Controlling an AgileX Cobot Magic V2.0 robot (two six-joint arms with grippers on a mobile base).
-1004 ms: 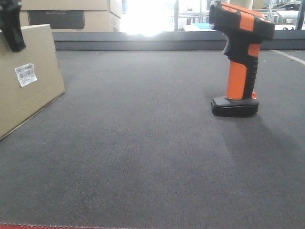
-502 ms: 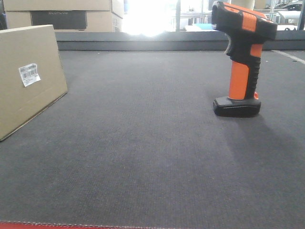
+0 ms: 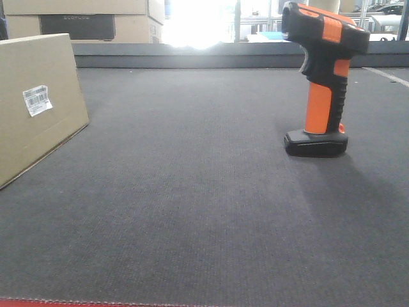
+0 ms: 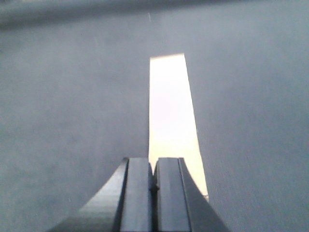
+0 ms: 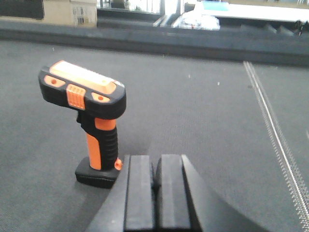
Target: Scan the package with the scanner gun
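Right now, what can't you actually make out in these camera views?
- Package: front view's left edge cuts it off, so its full extent is unknown.
- Barcode sticker: too small to read.
- Scanner gun: its scan window faces sideways in the front view and in the right wrist view.
- Left wrist view: blurred; only bare mat and a bright strip beyond the closed left gripper.

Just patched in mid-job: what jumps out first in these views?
The orange-and-black scanner gun stands upright on its flat base at the right of the dark mat, untouched. At the far left sits the tan package, its white barcode sticker facing the camera. Both wrist views show closed jaws holding nothing, the right gripper just short of the scanner, the left gripper near the package.
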